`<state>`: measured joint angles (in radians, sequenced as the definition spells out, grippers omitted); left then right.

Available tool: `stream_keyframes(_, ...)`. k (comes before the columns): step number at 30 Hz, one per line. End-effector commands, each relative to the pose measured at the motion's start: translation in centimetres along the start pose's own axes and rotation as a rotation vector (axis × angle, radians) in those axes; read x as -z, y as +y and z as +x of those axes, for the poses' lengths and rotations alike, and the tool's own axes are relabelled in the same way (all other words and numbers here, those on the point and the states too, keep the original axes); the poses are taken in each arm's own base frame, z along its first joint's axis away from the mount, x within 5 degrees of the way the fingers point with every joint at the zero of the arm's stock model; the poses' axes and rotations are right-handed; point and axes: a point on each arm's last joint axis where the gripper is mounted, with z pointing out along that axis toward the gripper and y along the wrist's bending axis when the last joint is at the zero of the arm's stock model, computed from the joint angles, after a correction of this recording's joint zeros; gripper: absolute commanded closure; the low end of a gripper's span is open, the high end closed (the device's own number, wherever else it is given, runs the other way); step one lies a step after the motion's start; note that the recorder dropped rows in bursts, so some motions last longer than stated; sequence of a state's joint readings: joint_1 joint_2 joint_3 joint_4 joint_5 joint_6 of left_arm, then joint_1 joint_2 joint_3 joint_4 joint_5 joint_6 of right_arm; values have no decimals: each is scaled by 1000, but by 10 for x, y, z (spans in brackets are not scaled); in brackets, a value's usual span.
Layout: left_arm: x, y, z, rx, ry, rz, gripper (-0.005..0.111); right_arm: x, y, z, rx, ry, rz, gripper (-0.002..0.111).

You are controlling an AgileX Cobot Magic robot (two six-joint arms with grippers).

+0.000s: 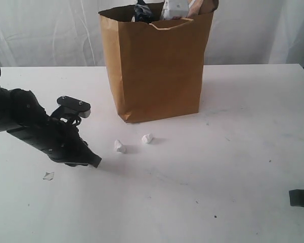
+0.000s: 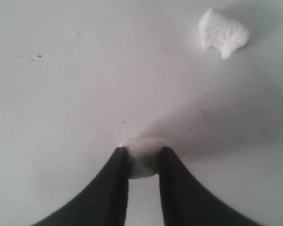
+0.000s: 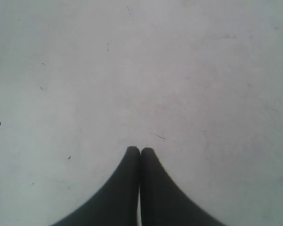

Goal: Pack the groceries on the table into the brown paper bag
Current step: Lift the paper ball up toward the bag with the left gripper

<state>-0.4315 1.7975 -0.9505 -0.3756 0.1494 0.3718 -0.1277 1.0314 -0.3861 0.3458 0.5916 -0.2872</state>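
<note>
The brown paper bag [image 1: 157, 71] stands upright at the back middle of the white table [image 1: 232, 126]. Groceries poke out of its top: a dark item [image 1: 141, 11], a white carton [image 1: 174, 9] and a brown pouch [image 1: 202, 6]. My left gripper [image 2: 143, 151] is low over the table, left of the bag, with its jaws pressed on either side of a small white lump [image 2: 143, 160]. In the exterior view its tip [image 1: 95, 161] hides that lump. My right gripper [image 3: 140, 149] is shut and holds nothing. It shows only at the lower right edge [image 1: 302, 198].
Two more white lumps [image 1: 120, 147] [image 1: 147, 138] lie in front of the bag, one of them also in the left wrist view [image 2: 223, 32]. A pale flat scrap [image 1: 48, 175] lies near the left arm. A white curtain hangs behind the table.
</note>
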Motion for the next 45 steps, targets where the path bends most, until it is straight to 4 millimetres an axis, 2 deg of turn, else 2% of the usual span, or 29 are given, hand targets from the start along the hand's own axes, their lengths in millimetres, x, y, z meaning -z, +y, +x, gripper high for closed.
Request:
stream_keyframes(1, 1, 0, -2, 12, -2, 7, 106, -1, 0, 2, -8, -1, 0, 108)
stream_keyframes(4, 2, 0, -2, 4, -5, 6, 107, -1, 0, 2, -8, -1, 0, 108)
stream_keyframes(8, 20, 5, -13, -66, -48, -26, 107, -1, 0, 2, -8, -1, 0, 108)
stream_keyframes(11, 49, 15, -30, -102, -97, -54, 107, -1, 0, 2, -8, -1, 0, 108)
stream_keyframes(16, 113, 41, -60, -83, -280, -151, 107, -1, 0, 2, -8, -1, 0, 108)
stream_keyframes(20, 163, 66, -89, 37, -584, -282, 107, -1, 0, 2, -7, 0, 1, 108)
stream_keyframes(23, 183, 71, -106, 144, -790, -318, 107, -1, 0, 2, -7, 0, 1, 108)
stream_keyframes(25, 185, 74, -112, 236, -885, -307, 107, -1, 0, 2, -7, 0, 1, 108)
stream_keyframes(27, 179, 75, -116, 288, -927, -292, 107, -1, -1, 2, -4, 0, 3, 108)
stream_keyframes(31, 166, 78, -125, 281, -1034, -235, 107, -1, -1, 2, -4, 0, 3, 108)
stream_keyframes(35, 167, 71, -143, 140, -1300, 176, 107, -1, -1, 2, -4, 0, 3, 108)
stream_keyframes(36, 163, 72, -146, 100, -1298, 239, 107, -1, -1, 2, -4, 0, 3, 108)
stream_keyframes(40, 137, 88, -146, 100, -1151, 147, 107, -1, 0, 3, -4, 10, 0, 108)
stream_keyframes(45, 126, 76, -148, -76, -1175, 281, 107, -1, 0, 4, -4, 25, -4, 108)
